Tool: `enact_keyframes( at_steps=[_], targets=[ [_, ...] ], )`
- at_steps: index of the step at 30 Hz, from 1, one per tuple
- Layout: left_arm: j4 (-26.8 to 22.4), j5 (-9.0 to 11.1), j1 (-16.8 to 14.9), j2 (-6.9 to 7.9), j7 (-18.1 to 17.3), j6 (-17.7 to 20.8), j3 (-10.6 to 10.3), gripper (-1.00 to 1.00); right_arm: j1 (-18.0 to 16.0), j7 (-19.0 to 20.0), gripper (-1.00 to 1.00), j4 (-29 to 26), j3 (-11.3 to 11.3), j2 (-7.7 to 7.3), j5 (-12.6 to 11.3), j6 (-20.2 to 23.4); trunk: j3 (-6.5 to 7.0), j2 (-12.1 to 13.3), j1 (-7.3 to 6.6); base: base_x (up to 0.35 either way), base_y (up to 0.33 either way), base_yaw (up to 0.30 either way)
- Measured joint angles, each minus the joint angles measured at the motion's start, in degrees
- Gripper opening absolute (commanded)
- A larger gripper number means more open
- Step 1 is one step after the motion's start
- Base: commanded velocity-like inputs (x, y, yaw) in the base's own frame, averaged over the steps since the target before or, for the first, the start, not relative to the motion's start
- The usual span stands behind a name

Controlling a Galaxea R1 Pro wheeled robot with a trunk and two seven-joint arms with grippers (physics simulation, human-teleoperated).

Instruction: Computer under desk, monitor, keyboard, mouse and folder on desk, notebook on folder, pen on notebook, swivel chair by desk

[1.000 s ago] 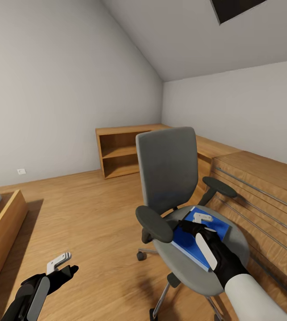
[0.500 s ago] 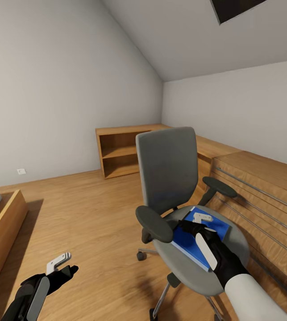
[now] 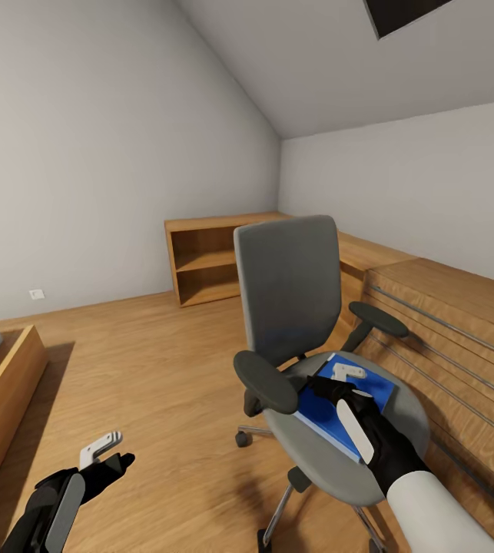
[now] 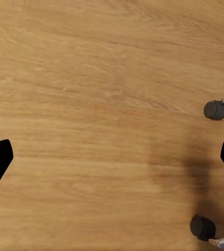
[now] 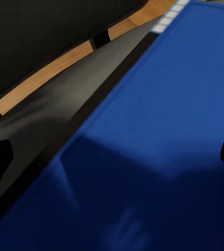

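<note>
The grey swivel chair [image 3: 289,288] stands on the wooden floor, its seat turned towards me. The bright blue folder [image 3: 323,415] lies flat on that seat. My right gripper [image 3: 319,388] hovers low over the folder near the chair's armrest. In the right wrist view the folder [image 5: 158,146] lies close beneath the open right gripper [image 5: 112,157], with nothing between its fingers. My left gripper [image 3: 120,463] is low at the left, open over bare floor; the left gripper [image 4: 112,159] looks down on two chair casters [image 4: 214,110].
A low open wooden shelf [image 3: 208,261] stands against the far wall. A light wooden drawer chest [image 3: 446,322] runs along the right, close behind the chair. A wooden frame [image 3: 4,392] with a white block on it sits at the left. Open floor lies between.
Almost nothing differs. The left arm has hardly moved; the right gripper stays over the folder.
</note>
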Motion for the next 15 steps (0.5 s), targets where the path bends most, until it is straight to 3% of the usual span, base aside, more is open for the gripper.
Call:
enact_keyframes(
  at_steps=[9, 15],
  targets=[
    [0.09, -0.09, 0.00, 0.00, 0.00, -0.05, 0.05, 1.00, 0.00, 0.07, 1.00, -0.03, -0.04, 0.01, -0.27, -0.04, 0.00, 0.00, 0.00, -0.005, 0.000, 0.000],
    [0.19, -0.05, 0.00, 0.07, 0.06, -0.06, 0.08, 1.00, 0.00, 0.04, 1.00, -0.06, -0.04, 0.00, -0.20, -0.05, 0.00, 0.01, 0.03, -0.221, 0.000, 0.000]
  ],
)
